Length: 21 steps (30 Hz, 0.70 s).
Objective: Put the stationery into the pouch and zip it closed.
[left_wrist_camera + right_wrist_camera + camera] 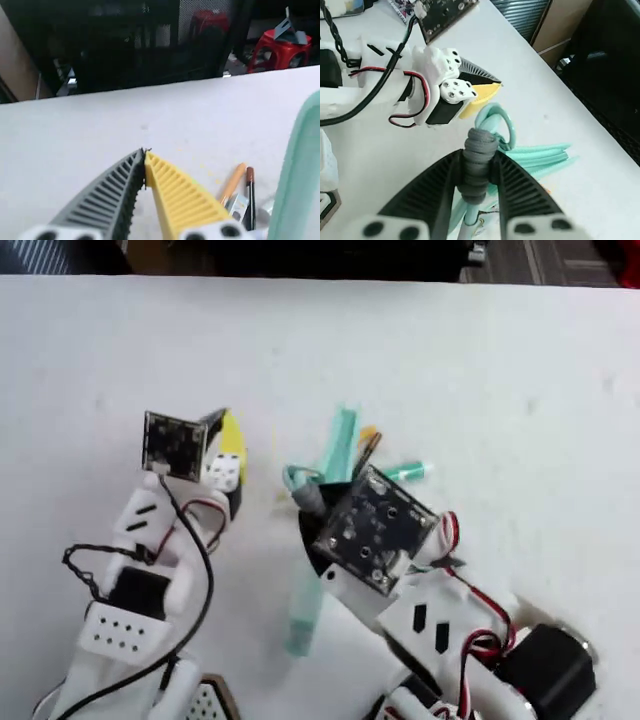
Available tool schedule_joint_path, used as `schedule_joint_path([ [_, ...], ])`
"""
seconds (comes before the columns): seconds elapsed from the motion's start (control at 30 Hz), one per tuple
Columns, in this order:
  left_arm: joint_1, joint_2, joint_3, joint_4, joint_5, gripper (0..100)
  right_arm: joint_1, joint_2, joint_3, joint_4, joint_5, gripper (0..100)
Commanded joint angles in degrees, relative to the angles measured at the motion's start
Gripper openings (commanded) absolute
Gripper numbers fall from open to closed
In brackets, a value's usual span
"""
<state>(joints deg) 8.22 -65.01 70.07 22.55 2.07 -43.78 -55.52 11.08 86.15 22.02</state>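
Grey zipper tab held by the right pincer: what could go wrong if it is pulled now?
1. The orange pencil and dark brown pen lie outside the flat teal pouch, so the zipper may close without them inside.
2. The left pincer is shut beside the pouch and holds nothing. The right pincer is shut on the grey fabric zipper tab, so a pull may drag the whole pouch.
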Motion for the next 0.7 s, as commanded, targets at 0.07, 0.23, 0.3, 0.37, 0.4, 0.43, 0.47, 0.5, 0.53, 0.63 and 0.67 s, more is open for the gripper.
schedule_joint_path([
  [0.07, -3.1, -10.9, -5.5, 18.1, -2.6, 6, 0.7, -2.2, 10.3, -9.5, -0.1, 1.7],
  [0.23, 0.2, -27.4, -7.6, 28.4, -2.7, 11, 0.7, -2.1, 13.7, -20.1, -0.1, 1.7],
  [0.3, 4.3, -34.2, -7.6, 32.4, -2.8, 13, 0.7, -2.1, 15.3, -24.2, -0.5, 1.7],
  [0.37, 10.2, -39.6, -7.3, 34.9, -2.8, 14, 0.7, -2.1, 17.3, -27.9, -0.5, 1.7],
  [0.4, 12.8, -41.0, -7.7, 35.9, -2.7, 15, 0.7, -2.1, 18.4, -29.4, -0.5, 1.7],
  [0.43, 15.1, -40.8, -7.8, 36.4, -2.7, 15, 0.7, -2.1, 19.3, -30.6, -0.5, 1.7],
  [0.47, 16.6, -40.1, -7.5, 36.5, -2.6, 16, 0.7, -2.1, 20.0, -31.6, -0.5, 1.7],
  [0.5, 17.5, -39.2, -6.9, 36.4, -2.6, 17, 0.7, -2.1, 20.6, -32.0, -0.6, 1.7],
  [0.53, 17.7, -38.3, -6.2, 36.1, -2.5, 18, 0.7, -2.2, 20.8, -32.2, -0.6, 1.7],
  [0.63, 17.6, -36.9, -4.6, 34.5, 0.5, 21, 0.7, -2.2, 20.9, -32.0, -0.6, 1.7],
  [0.67, 17.9, -36.9, -4.4, 34.7, 2.2, 22, 0.7, -2.2, 20.9, -32.2, -0.6, 1.7],
])
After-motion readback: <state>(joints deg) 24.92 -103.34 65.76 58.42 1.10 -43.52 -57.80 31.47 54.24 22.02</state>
